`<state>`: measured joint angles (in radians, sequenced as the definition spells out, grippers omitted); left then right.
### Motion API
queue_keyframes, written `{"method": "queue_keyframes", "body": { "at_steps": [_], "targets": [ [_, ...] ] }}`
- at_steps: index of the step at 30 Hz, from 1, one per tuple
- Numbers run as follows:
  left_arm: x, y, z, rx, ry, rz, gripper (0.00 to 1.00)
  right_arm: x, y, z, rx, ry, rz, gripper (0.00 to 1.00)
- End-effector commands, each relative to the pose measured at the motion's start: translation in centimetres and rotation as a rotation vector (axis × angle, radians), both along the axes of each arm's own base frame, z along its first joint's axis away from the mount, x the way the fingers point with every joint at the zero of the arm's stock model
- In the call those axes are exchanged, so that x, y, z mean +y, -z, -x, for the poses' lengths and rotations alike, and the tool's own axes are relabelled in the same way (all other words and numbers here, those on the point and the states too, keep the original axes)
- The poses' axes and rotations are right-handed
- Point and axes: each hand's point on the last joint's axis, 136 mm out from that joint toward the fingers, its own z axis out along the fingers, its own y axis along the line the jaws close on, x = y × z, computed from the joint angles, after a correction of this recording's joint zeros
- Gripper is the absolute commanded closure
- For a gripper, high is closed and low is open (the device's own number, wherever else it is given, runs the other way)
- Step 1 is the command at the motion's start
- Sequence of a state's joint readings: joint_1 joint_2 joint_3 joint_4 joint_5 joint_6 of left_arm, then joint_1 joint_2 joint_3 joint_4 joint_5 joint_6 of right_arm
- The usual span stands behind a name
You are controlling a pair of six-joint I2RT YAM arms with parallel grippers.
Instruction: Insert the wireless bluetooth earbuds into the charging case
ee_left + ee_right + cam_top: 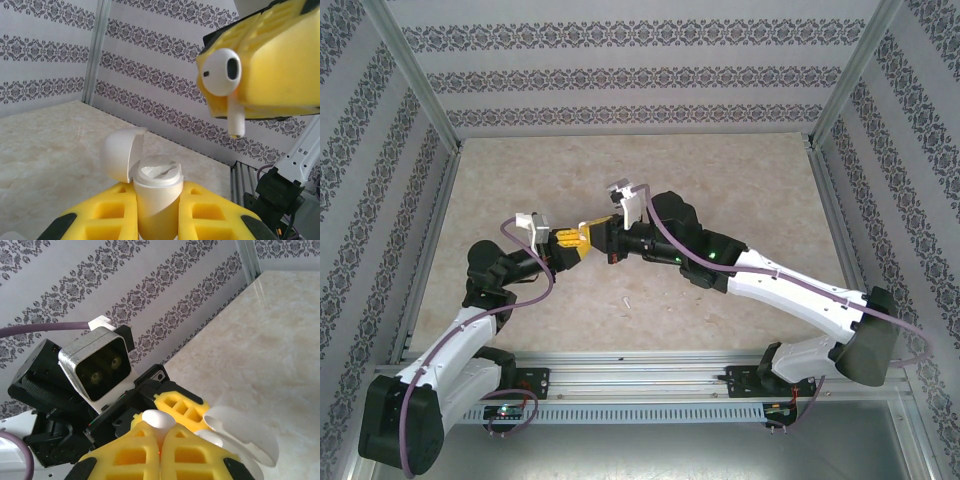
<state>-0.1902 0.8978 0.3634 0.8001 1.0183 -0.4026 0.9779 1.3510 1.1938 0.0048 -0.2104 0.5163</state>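
Top view: both arms meet over the middle of the beige mottled surface [740, 190], claws tip to tip and raised off it. From here the yellow fingers hide what each claw carries. A small white speck [628, 300] lies on the surface just on the near side of the claws; too small to identify.

Left wrist view gives the detail. The left claw [159, 220] pinches the charging case [157, 192] between its two yellow fingers. The case is white, rounded and upright. Its lid [122, 152] is swung open on a hinge at the left. The case mouth faces up and shows a white moulded insert. I cannot tell whether a bud already sits in it.

Above and to the right of the case mouth hangs one earbud [225, 72], white, with a dark oval grille facing the camera and its stem pointing down. It is clear of the case, not touching it and not inserted.

Right wrist view: the right claw [160, 432] has its fingers pressed together on that earbud, and the bud's white rounded head shows at the fingertip seam. The open lid lies just to the right of the fingertips. One yellow finger of the left claw lies close behind. The left arm's wrist camera housing [100, 365], grey with two lenses, faces this view. A purple cable [45, 330] runs off to the left of the housing.
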Motion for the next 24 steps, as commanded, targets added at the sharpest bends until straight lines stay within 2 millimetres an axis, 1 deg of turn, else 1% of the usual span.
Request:
{"method": "queue_keyframes", "body": {
  "at_steps": [1, 13, 18, 23, 24],
  "targets": [
    [-0.4, -2.3, 1.3, -0.089, 0.042, 0.026, 1.00, 0.6, -1.3, 0.2, -0.068, -0.034, -0.020, 0.94],
    [-0.9, -3.1, 2.0, -0.083, 0.116, 0.075, 1.00, 0.0, 0.3, -0.2, -0.112, -0.016, 0.064, 0.94],
    [-0.9, -3.5, 1.9, -0.093, 0.123, 0.094, 1.00, -0.5, 1.4, -0.4, -0.118, -0.003, 0.113, 0.94],
    [-0.9, -4.0, 1.9, -0.100, 0.124, 0.098, 1.00, -1.3, 2.0, -0.3, -0.125, 0.019, 0.126, 0.94],
    [-0.9, -4.0, 1.8, -0.099, 0.125, 0.098, 1.00, -1.5, 1.8, -0.4, -0.130, 0.023, 0.121, 0.94]
  ]
}}
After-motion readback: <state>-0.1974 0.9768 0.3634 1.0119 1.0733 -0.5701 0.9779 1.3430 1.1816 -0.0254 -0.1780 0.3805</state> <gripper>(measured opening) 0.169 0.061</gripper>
